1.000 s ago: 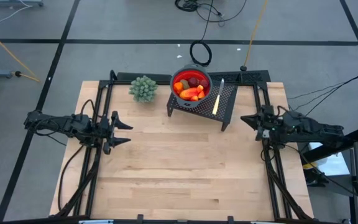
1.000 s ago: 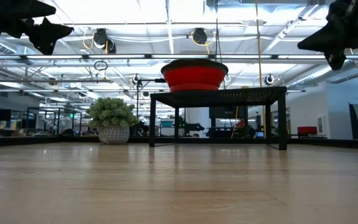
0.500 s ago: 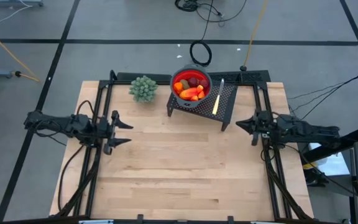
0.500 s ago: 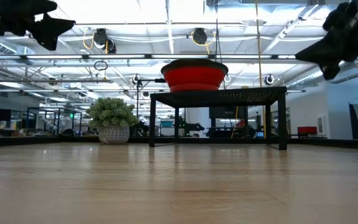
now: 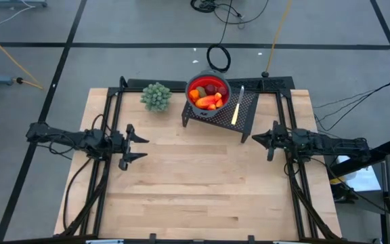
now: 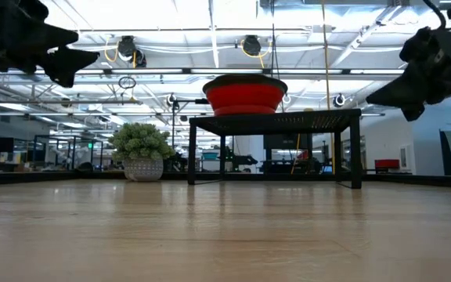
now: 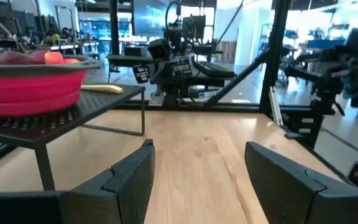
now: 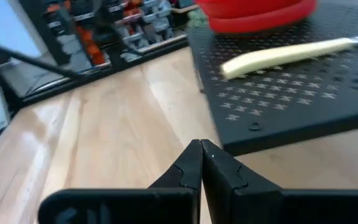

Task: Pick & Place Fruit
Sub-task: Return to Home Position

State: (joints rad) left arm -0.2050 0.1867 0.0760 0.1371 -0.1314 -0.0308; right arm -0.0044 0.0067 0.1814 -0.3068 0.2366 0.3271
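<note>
On the black rack (image 5: 249,108) at the far edge of the table (image 5: 202,183), the fruit (image 5: 207,96) lies piled in the red bowl (image 6: 245,98), with a yellow knife (image 5: 236,106) beside it. The left gripper (image 5: 139,147) hangs over the table's left side, fingers spread and empty. The right gripper (image 5: 256,140), near the rack, is clenched on nothing.

**Surfaces and finishes, table lot**

Pale wooden plank table top (image 5: 195,190): showing fine grain, smooth, and giving off a soft sheen at low angle.
Black perforated shelf (image 8: 303,87): looking like matt coated metal, punched with small crosses.
Round red strainer bowl (image 7: 33,87): reading as smooth, matt plastic.
Pale yellow table knife (image 8: 284,55): looking smooth and plastic.
Small orange, red and olive toy fruit (image 5: 208,100): appearing smooth-skinned.
Green bushy plant ball (image 5: 156,96): looking rough and nubbly.
Left gripper (image 7: 197,149) and right gripper (image 8: 201,144): showing dark matt plastic.
</note>
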